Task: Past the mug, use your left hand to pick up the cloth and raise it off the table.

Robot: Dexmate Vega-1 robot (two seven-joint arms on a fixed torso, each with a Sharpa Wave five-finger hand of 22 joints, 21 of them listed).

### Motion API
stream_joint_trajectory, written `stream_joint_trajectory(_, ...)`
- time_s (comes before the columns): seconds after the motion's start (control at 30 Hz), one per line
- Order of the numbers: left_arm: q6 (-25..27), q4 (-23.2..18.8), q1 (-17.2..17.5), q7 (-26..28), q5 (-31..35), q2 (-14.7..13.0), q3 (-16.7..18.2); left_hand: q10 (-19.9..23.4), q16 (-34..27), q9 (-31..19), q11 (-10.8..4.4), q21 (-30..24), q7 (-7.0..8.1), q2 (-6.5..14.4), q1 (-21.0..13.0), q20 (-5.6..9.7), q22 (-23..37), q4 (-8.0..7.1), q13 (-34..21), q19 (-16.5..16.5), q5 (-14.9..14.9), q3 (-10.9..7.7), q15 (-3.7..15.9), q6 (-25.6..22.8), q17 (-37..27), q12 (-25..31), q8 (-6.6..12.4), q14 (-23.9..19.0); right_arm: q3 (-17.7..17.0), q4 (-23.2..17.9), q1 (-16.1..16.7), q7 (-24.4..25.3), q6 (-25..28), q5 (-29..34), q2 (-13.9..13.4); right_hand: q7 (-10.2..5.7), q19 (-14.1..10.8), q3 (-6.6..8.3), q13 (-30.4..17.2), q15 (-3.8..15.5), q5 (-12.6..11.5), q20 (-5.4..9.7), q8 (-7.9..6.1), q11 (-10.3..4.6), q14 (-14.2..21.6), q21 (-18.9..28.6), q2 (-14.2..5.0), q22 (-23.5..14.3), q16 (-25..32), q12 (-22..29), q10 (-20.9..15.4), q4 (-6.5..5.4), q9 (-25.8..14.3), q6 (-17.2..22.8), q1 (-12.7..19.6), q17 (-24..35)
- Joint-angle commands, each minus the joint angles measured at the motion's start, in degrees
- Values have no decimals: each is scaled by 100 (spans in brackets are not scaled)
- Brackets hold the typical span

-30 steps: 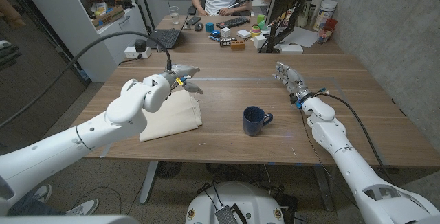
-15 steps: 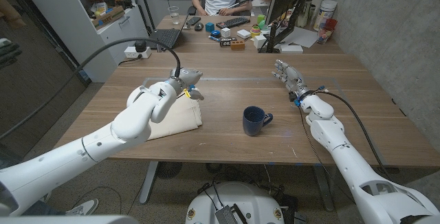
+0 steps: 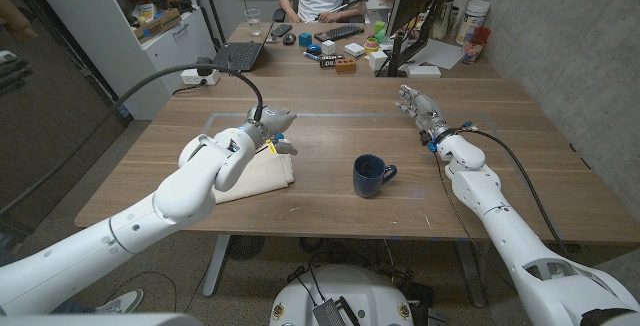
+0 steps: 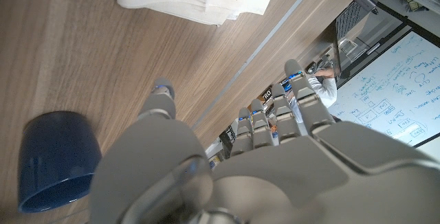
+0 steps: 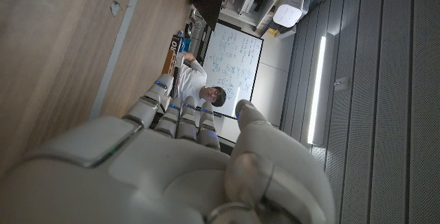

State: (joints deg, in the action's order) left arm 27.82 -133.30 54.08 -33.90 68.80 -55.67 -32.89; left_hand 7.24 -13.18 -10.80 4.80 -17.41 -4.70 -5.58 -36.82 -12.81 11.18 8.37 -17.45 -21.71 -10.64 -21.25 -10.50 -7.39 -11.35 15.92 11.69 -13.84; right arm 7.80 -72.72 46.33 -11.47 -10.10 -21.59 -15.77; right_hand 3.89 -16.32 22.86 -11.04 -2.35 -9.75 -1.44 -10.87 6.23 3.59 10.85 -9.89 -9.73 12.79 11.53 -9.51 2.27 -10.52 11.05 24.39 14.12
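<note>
Because the cloth (image 3: 262,171) is a soft, light folded fabric, expect it to sag and unfold when raised.

It lies flat at left of centre in the head view, well apart from the blue mug (image 3: 371,176), and is partly hidden by the left arm. The left hand (image 3: 268,126) hovers over its far edge, fingers extended, grasping nothing. The exposed folded corner is probably the best pinch point, gathering several layers. The right hand (image 3: 419,109), at upper right, is released and empty.
</note>
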Motion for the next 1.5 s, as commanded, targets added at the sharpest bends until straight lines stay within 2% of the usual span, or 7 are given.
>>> stream_joint_trajectory(0.03, 134, -379, 956, -168, -147, -133, 679, -4, 5, -31, 16, -39, -65, -20, -7, 13, -7, -6, -34, -65, -48, 11, -25, -42, -10, 64, 33, -28, 64, -15, -145, 40, 143, 132, -53, -61, -6, -8, -35, -9, -31, -58, -15, 10, 49, 19, 23, -9, 46, 18, -59, 7, -29, 0, -24, 1)
stream_joint_trajectory(0.3, 320, -542, 1271, -344, 104, -216, 736, 14, 12, -32, 9, -25, -76, 20, -26, 11, -15, -16, -63, -87, -47, 9, -29, -69, -15, 83, 41, -21, 94, -79, -154, 67, 167, 148, -49, -57, 3, -13, -35, -2, -31, -61, -15, 11, 49, 17, 25, -9, 45, 17, -59, 8, -30, -3, -29, 0)
stream_joint_trajectory(0.43, 157, -552, 1334, -605, 904, -261, 558, 17, 16, -33, 21, -15, -92, 35, -35, 11, -19, -18, -77, -93, -46, 9, -31, -73, -16, 90, 40, -19, 79, -131, -135, 103, 138, 149, -52, -62, 9, -15, -35, -2, -31, -60, -15, 6, 47, 15, 26, -9, 44, 18, -60, 9, -30, -4, -31, -1)
stream_joint_trajectory(0.97, -241, -419, 1997, -139, 1124, -333, 977, 57, 19, -33, -14, 31, -84, 65, -6, 9, -32, -49, -130, -93, -33, 40, -8, -105, -23, 125, 43, -29, 33, -460, 65, 209, 190, 104, -150, -60, 17, -22, -35, -11, -32, -70, -18, 20, 51, 15, 31, -9, 43, 20, -68, 15, -29, -2, -35, -5)
stream_joint_trajectory(1.03, -270, -375, 2172, 294, 1015, -407, 1094, 63, 15, -34, -20, 40, -74, 87, -14, 9, -34, -52, -141, -94, -32, 36, 7, -114, -25, 131, 45, -42, 39, -483, 73, 217, 203, 108, -162, -61, 15, -22, -35, -9, -32, -68, -19, 6, 50, 16, 31, -9, 43, 18, -63, 16, -29, 1, -35, -6)
stream_joint_trajectory(1.1, -277, -355, 2102, 50, 1189, -332, 1022, 71, 11, -34, -36, 49, -48, 104, -23, 9, -35, -52, -152, -94, -29, 33, 14, -123, -26, 138, 48, -54, 43, -505, 80, 242, 207, 112, -158, -59, 17, -23, -35, -10, -32, -70, -18, 7, 53, 15, 32, -9, 44, 17, -62, 16, -29, -1, -35, -6)
stream_joint_trajectory(1.5, -405, -144, 2211, 386, 1111, -320, 1121, 77, 18, -34, -69, 84, -38, 112, -46, 9, -40, -41, -189, -95, -18, 42, 41, -126, -26, 151, 43, -56, 101, -539, 65, 280, 176, 120, -139, -70, 15, -27, -35, -10, -34, -78, -21, 22, 56, 18, 35, -9, 43, 20, -71, 24, -29, 6, -35, -10)
